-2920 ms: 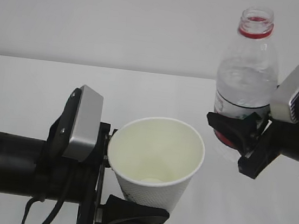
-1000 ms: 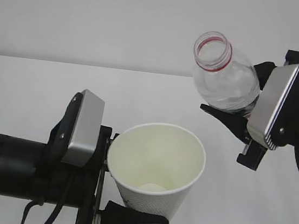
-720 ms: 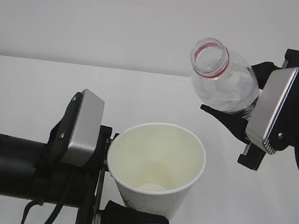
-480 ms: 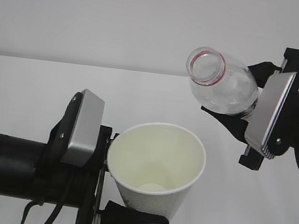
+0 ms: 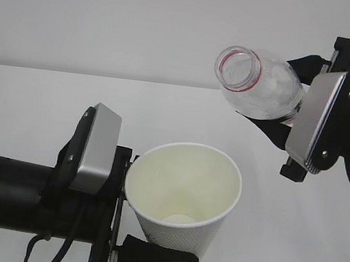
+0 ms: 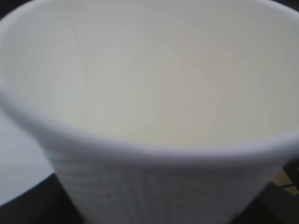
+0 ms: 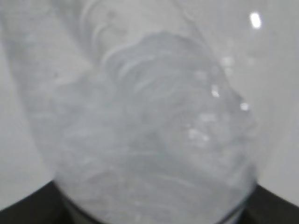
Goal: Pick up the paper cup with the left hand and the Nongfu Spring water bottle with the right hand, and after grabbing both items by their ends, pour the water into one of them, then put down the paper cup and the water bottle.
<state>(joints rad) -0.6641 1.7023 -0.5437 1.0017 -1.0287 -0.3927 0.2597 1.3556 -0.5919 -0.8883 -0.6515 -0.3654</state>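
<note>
Clear bottle (image 5: 260,84) mouth tilted above-right of cup (image 5: 183,196) rim, apart.

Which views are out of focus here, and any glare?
Exterior view: sharp, flat even light, no harsh shadows. Left wrist view: the paper cup fills the frame, soft throughout. Right wrist view: the Nongfu Spring water bottle is too close, heavily blurred, with small bright glints at upper right.

The water bottle (image 5: 260,87) hangs tilted, seemingly up-right of the paper cup (image 5: 182,199).
</note>
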